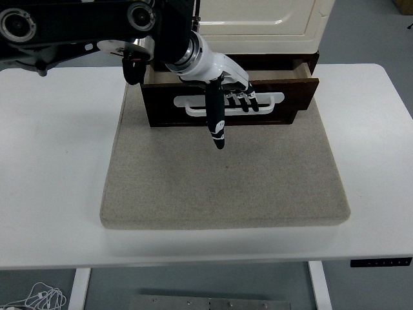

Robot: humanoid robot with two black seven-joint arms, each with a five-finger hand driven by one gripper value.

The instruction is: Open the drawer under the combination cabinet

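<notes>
Hooking your left hand fingers through the handle at upper centre lets you draw the drawer outward; thumb stays free.

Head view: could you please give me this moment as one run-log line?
left hand: fingers hooked in white handle | dark brown wooden drawer: partly open | right arm: not in view

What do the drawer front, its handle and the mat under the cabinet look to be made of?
Drawer front: dark brown wood or wood veneer, matte, with faint grain. Handle: white, smooth, probably plastic or painted metal; the left hand has fingers hooked in it. Mat: beige-grey, flecked and fuzzy, probably felt or dense fabric. Cabinet: glossy cream, material unclear.
</notes>
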